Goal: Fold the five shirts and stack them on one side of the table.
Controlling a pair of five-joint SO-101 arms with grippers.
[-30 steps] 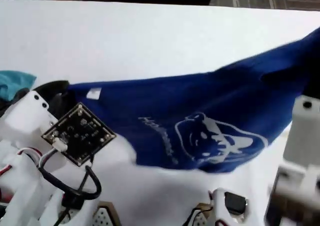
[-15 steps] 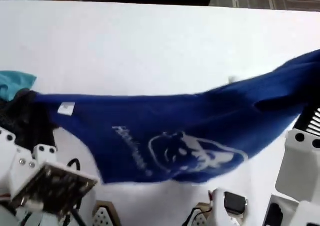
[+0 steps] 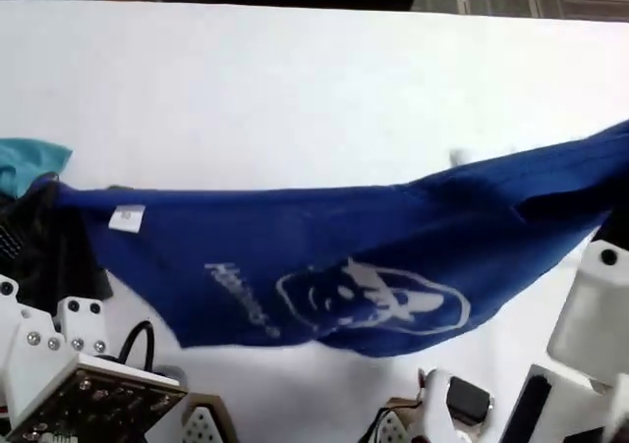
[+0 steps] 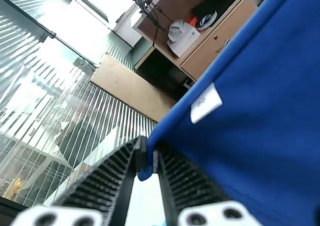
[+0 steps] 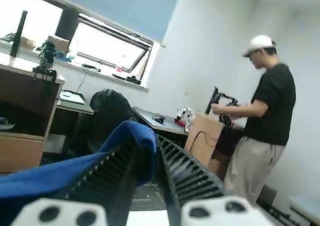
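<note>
Both arms loaded. My left gripper [image 4: 147, 151] is pinched flat on one corner of the blue shirt [image 3: 344, 266]. There is no gap between the toothed pads, and cloth bulges out just past the tips. My right gripper [image 5: 146, 145] is likewise clamped on a fold of the same shirt, with blue fabric wrapped over the tip of one pad.

Shirt position: strung between my two grips like a hammock, over the white table [image 3: 295, 80]. The long axis runs across the table side to side, from my left grip at the left of the high view to my right grip at its right edge. The right end shows higher in that view than the left (raised or farther back, I cannot separate the two), so the line is skewed rather than square to the front edge. The top hem is taut. The belly with the pale print [image 3: 369, 301] sags toward my bases. The neck label [image 3: 128, 218] lies close to the left grip.

I cannot tell whether the sagging part touches the tabletop.

A teal cloth [image 3: 29, 160] lies at the table's left edge, just beside the shirt's left end.

Judgement: laying it down turns on that skew. Neither arm is nearer, since each owns an end. The right end wants levelling with the left before the shirt will lie flat for folding.
</note>
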